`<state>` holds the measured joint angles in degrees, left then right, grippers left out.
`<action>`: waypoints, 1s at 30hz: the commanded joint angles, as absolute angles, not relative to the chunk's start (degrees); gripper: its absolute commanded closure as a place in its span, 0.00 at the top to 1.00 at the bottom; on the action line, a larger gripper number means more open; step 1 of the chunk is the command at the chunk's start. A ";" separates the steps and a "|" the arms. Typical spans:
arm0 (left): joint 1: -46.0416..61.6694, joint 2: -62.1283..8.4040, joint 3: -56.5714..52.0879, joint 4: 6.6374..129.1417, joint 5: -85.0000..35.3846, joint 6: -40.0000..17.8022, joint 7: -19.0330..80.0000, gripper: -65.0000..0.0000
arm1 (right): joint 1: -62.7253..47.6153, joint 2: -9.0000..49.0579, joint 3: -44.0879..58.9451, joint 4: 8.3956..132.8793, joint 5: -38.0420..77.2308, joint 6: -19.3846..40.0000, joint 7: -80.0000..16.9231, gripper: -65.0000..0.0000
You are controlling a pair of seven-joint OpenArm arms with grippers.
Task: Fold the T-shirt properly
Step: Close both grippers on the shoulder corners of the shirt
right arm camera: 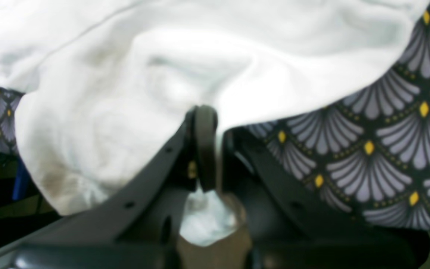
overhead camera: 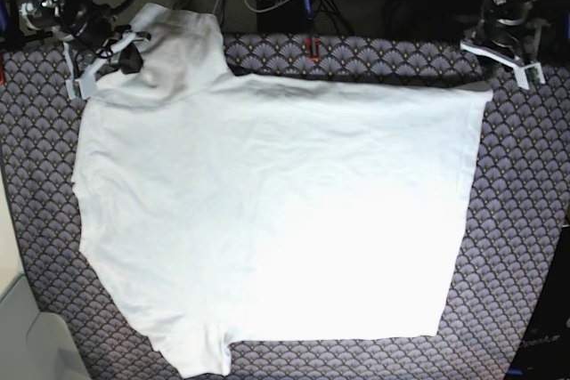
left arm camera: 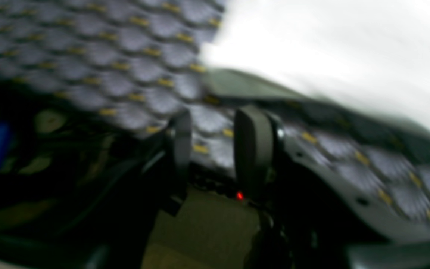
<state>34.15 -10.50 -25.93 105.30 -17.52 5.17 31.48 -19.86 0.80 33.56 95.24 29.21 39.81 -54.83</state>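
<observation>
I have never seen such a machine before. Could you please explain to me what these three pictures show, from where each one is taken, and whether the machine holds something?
This is a robot with two arms, meant to fold clothing. One picture looks down from above on the whole surface. The other two come from small cameras mounted at each arm's wrist, looking past its gripper.

A white T-shirt lies spread nearly flat on a patterned cloth with grey fans and yellow dots.

The right gripper appears at the overhead picture's top left. Its own camera shows its jaws shut on an edge of the T-shirt, at a sleeve.

The left gripper is at the overhead picture's top right, near the shirt's corner. Its picture is blurred, but its jaws stand apart with only pattern between them, so it holds nothing.
</observation>
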 commanded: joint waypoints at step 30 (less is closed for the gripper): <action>25.36 -4.62 -30.37 98.77 -31.96 4.88 29.76 0.50 | -20.35 2.07 32.40 95.69 28.88 40.00 -55.60 0.03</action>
